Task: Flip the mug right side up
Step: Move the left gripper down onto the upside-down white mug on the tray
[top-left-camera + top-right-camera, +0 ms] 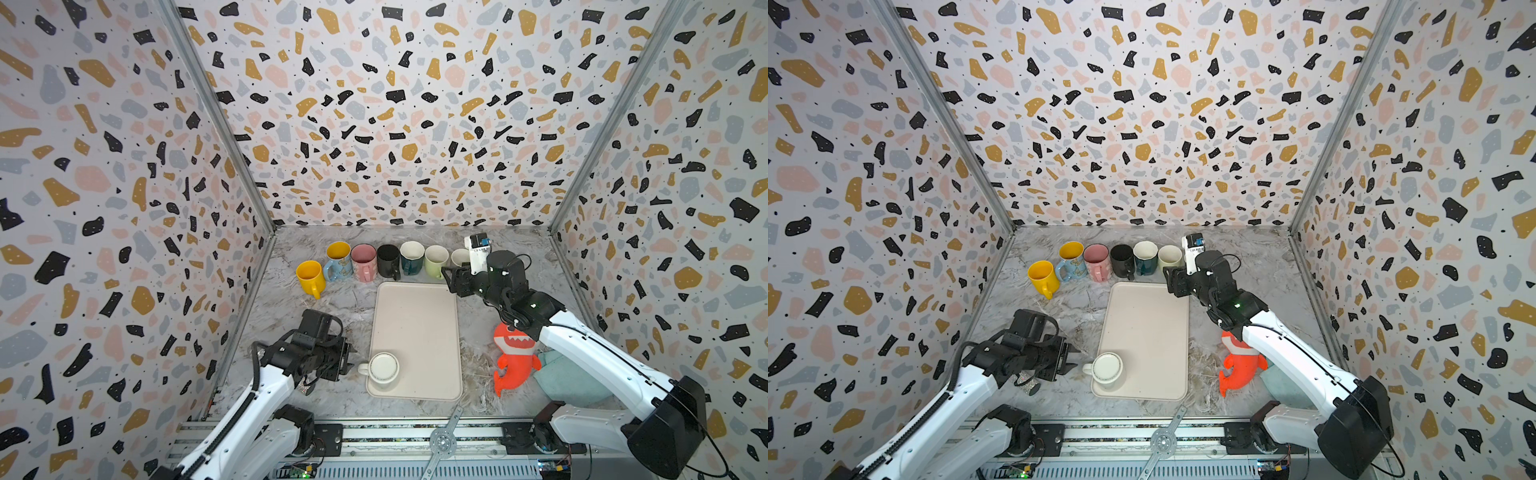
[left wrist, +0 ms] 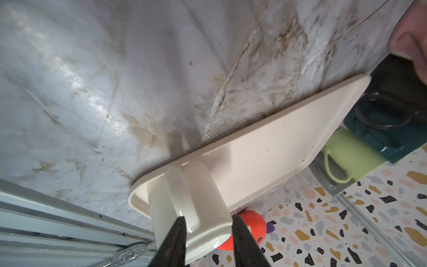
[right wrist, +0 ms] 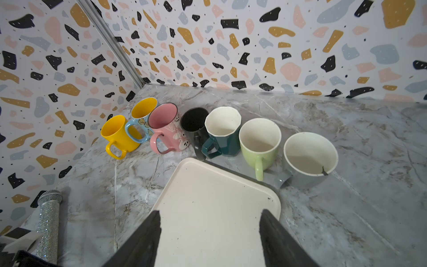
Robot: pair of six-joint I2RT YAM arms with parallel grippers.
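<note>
A cream mug (image 1: 384, 368) (image 1: 1106, 369) stands upside down, base up, on the near left corner of a cream tray (image 1: 415, 324) (image 1: 1146, 324). Its handle points left, toward my left gripper (image 1: 352, 358) (image 1: 1074, 359). In the left wrist view the mug (image 2: 201, 191) fills the gap between the left gripper's (image 2: 208, 228) two black fingers. The jaws are apart, with the tips just short of the handle. My right gripper (image 1: 451, 278) (image 3: 210, 219) hangs open over the tray's far end (image 3: 208, 208), holding nothing.
Several upright mugs (image 1: 388, 259) (image 3: 221, 129) line the back of the marble table. An orange plush toy (image 1: 513, 357) and a teal cloth (image 1: 561, 374) lie right of the tray, under the right arm. A glittery microphone (image 3: 49, 215) lies near the left arm. Patterned walls close three sides.
</note>
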